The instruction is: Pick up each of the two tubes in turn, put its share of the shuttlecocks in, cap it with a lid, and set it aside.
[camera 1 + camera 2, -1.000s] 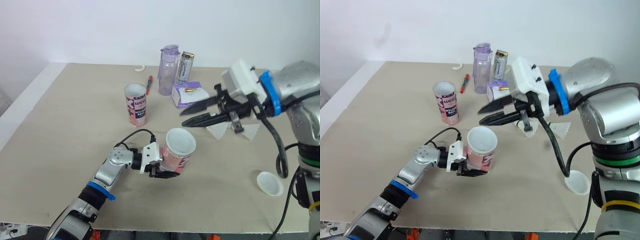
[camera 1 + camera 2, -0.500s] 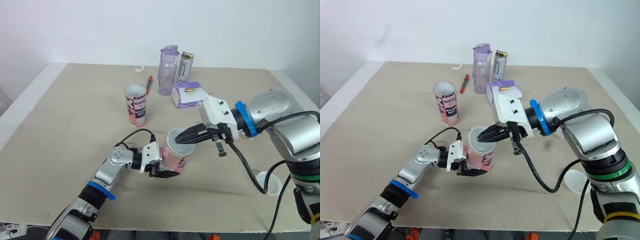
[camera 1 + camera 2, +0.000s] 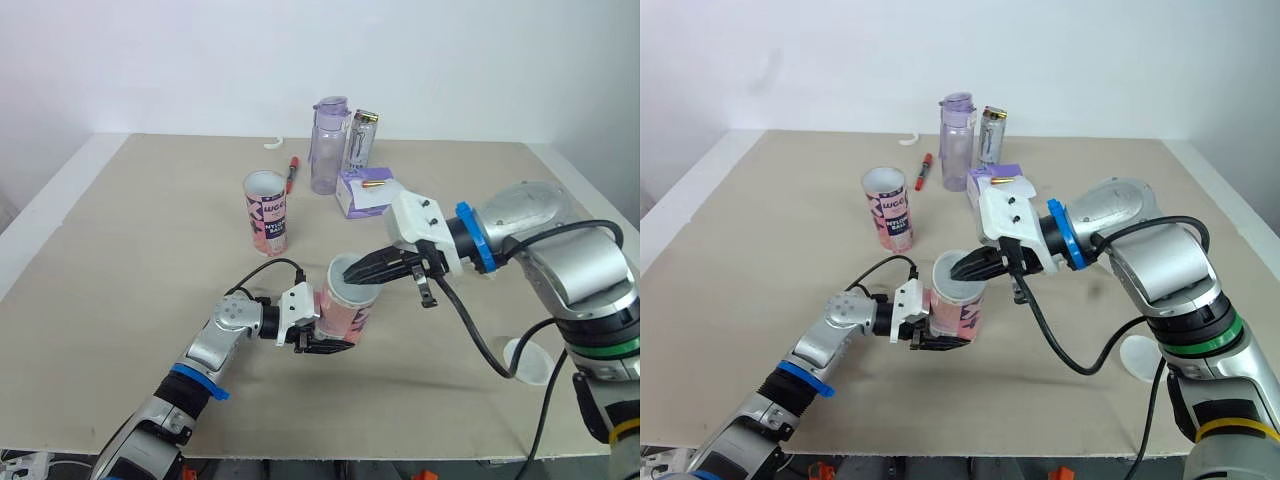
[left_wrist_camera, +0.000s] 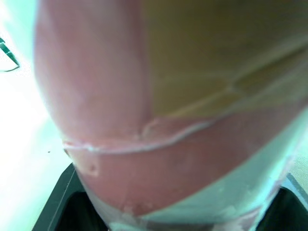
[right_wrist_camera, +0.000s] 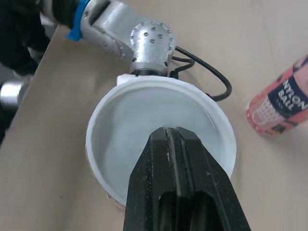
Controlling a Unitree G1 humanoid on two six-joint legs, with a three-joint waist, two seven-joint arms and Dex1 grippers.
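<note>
A pink tube (image 3: 345,308) is held near the table's middle, my left gripper (image 3: 330,338) shut on its lower part, black fingers (image 4: 57,207) at both sides. Its top is a white, shallow round face (image 5: 144,125), like a seated lid. My right gripper (image 3: 346,272) is shut, its joined tips (image 5: 175,134) resting over the middle of that white top. A second pink tube (image 3: 266,210) with a white top stands upright further back on the left. A loose white lid (image 3: 528,360) lies on the table at the right, partly behind my right arm's cable.
At the table's back stand a clear purple bottle (image 3: 326,145), a silver can (image 3: 362,140) and a purple box (image 3: 365,192) with a small brass thing on it. A red pen (image 3: 291,172) and a white hook (image 3: 272,144) lie near them.
My right gripper came down and left from above the table's right side, shut its fingers and now rests on the held tube's top. The left gripper and tube stayed put.
</note>
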